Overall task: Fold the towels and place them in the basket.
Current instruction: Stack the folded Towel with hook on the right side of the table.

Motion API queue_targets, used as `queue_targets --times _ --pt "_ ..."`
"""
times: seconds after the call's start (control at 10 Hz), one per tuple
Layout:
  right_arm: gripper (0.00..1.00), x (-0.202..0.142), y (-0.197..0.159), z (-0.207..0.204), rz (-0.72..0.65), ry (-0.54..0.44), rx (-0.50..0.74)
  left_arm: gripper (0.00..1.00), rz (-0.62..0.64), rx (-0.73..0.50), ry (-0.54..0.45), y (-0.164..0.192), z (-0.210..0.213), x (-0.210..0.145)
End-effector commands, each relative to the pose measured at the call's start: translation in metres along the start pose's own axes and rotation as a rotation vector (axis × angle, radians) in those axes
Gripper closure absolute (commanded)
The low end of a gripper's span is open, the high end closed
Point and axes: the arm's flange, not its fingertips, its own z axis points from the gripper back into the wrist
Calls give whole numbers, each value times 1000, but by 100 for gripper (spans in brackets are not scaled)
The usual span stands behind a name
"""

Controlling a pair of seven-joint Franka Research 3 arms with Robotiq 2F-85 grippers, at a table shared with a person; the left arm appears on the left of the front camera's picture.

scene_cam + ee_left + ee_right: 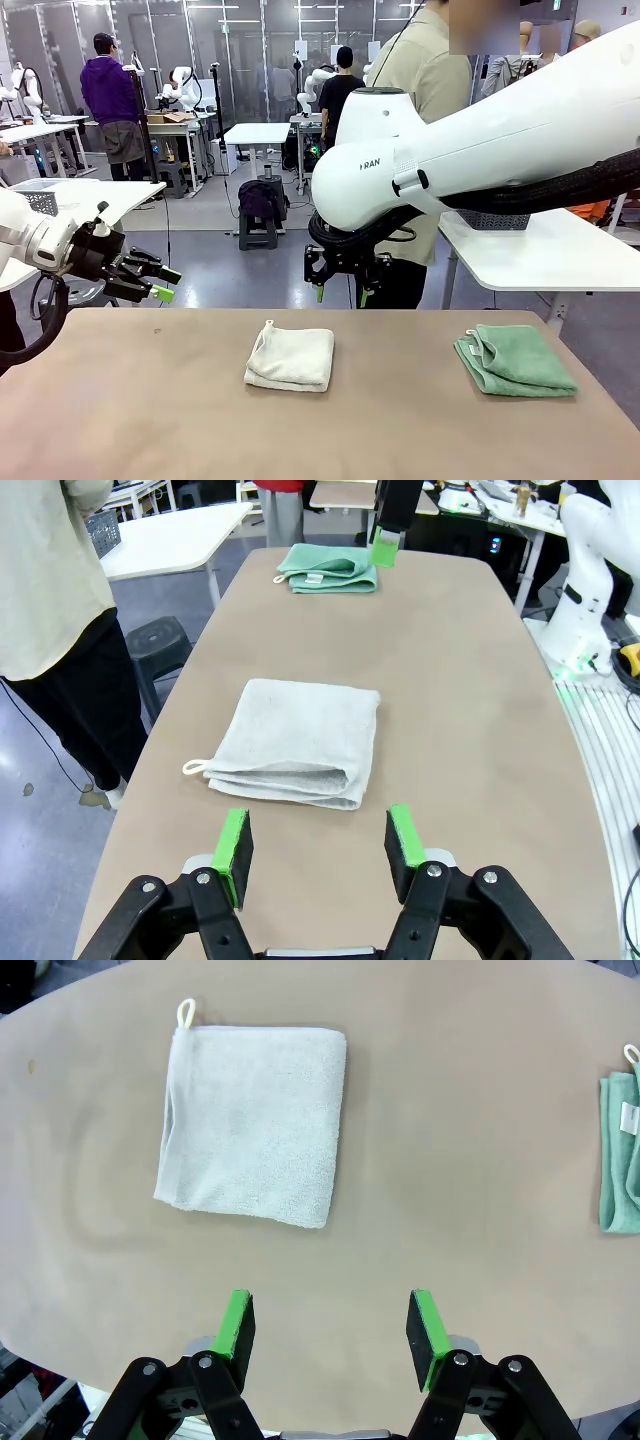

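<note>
Both towels lie folded on the brown table (130, 400), so folding looks done; placing is left. Cream white towel (290, 358) sits at table centre, loop at its far corner; mint green towel (515, 360) well apart at 3 o'clock from it. No dark grey basket identifiable on the table; a mesh basket (495, 220) stands on the white side table (560, 255) at 2 o'clock, too hidden to judge. Left gripper (160, 283) hovers over the table's 9 o'clock side, jaws spread, nothing between the pads. Right gripper (340, 292) hangs above the table at 5 o'clock from the cream towel, released, touching nothing. A person (425, 75) stands behind it.
</note>
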Motion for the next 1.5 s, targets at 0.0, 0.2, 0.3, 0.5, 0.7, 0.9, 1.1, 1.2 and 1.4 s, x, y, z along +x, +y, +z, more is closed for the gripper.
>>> queue_targets --times 0.0,0.2,0.3,0.5,0.7,0.9,1.1,1.2,1.4 --pt "23 1 0 1 -2 7 -2 31 -3 0 -1 -1 0 1" --pt "23 0 0 0 0 0 0 31 -3 0 -1 -1 0 1" --pt "23 1 4 -13 -34 -16 20 31 -3 0 -1 -1 0 1" --pt "23 4 10 -46 -108 6 54 31 -3 0 -1 -1 0 1" --pt "23 6 14 -77 -135 16 37 31 -3 0 -1 -1 0 1" --pt "23 6 15 -106 -157 56 7 31 -3 0 -1 -1 0 1" --pt "23 7 15 -131 -168 65 3 31 -3 0 -1 -1 0 1" --pt "23 8 13 -143 -175 51 -4 31 -3 0 -1 -1 0 1" --pt "23 14 3 -161 -158 2 2 31 -3 0 -1 -1 0 1"
